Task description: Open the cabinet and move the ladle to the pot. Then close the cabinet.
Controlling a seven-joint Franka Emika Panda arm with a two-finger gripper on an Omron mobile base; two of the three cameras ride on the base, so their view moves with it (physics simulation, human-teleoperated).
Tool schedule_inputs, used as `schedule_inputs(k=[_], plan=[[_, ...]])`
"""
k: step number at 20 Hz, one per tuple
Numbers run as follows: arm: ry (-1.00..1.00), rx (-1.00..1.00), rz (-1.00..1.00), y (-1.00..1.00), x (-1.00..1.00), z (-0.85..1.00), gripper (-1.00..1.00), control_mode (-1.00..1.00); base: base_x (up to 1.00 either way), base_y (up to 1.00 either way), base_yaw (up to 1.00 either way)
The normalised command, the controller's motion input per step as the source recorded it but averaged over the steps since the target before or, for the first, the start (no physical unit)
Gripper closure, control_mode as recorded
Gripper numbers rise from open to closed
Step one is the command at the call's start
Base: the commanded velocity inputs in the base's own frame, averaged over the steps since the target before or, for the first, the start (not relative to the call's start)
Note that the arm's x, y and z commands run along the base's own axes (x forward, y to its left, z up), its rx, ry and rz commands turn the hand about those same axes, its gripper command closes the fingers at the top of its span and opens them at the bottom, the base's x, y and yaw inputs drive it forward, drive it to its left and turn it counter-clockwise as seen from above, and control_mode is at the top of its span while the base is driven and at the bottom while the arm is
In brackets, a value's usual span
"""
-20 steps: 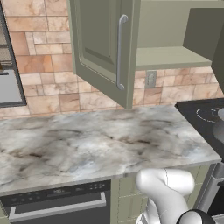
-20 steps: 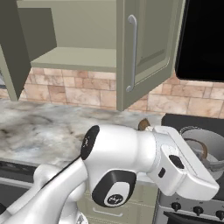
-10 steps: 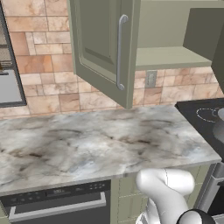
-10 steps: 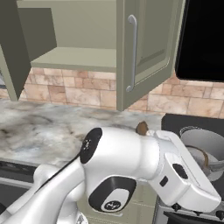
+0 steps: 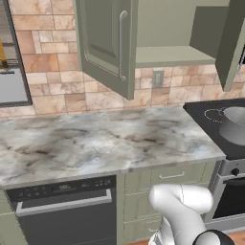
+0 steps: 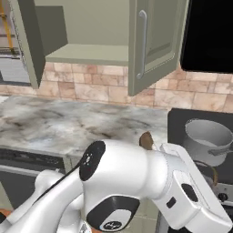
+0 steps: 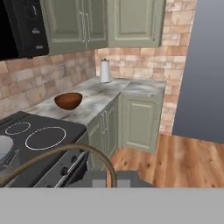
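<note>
left base view, going left to right: the marble counter [image 5: 95, 139] runs across the middle, with a dishwasher [image 5: 62, 210] under it. above it the cabinet [image 5: 107, 43] has both doors swung open, and the left door's long silver handle faces the camera. further right is the black stove [image 5: 210, 117], and the pot [image 5: 235, 125] sits on it right at the frame edge. the white arm [image 5: 184, 210] comes up from the bottom right.

right base view has the same stuff from the other side. the cabinet [image 6: 154, 45] is open up top, and the arm [image 6: 136, 182] takes up most of the lower half. the pot [image 6: 208, 139] stands on the stove [image 6: 179, 123] to the right, upright, with its pale inside showing. just in front of the pot, low over the stove's front edge, there's a thin curved arc, which is the ladle [image 6: 208, 164] handle.

in the hand view the pot [image 7: 3, 148] is only a sliver at the far left, on the stove [image 7: 43, 131]. the ladle [image 7: 78, 148] handle arcs up from down there and curves back down into the gripper [image 7: 111, 179]. the jaws are pinched almost together on that skinny handle, so it's gripping the ladle. the bowl end of the ladle is on the other side of the hand, over the counter left of the stove, away from the pot. past the stove there's a brown bowl [image 7: 68, 100] on the counter [image 7: 96, 103], a white roll [image 7: 105, 71] standing in the corner, and then wood floor [image 7: 175, 162] off to the right.
</note>
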Motion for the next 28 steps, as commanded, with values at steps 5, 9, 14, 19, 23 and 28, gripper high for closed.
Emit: schedule_inputs(k=[5,9,14,19,23,28], plan=[[0.00,0.00,0.00,0.00,0.00,0.00,1.00,1.00,-0.19,-0.55,-0.03],[0.00,0.00,0.00,0.00,0.00,0.00,1.00,1.00,0.28,-0.64,0.00],[0.00,0.00,0.00,0.00,0.00,0.00,1.00,1.00,0.52,-0.59,0.00],[0.00,0.00,0.00,0.00,0.00,0.00,1.00,1.00,0.45,-0.63,0.00],[0.00,0.00,0.00,0.00,0.00,0.00,1.00,1.00,0.09,-0.79,0.00],[0.00,0.00,0.00,0.00,0.00,0.00,1.00,1.00,0.00,-0.76,0.00]])
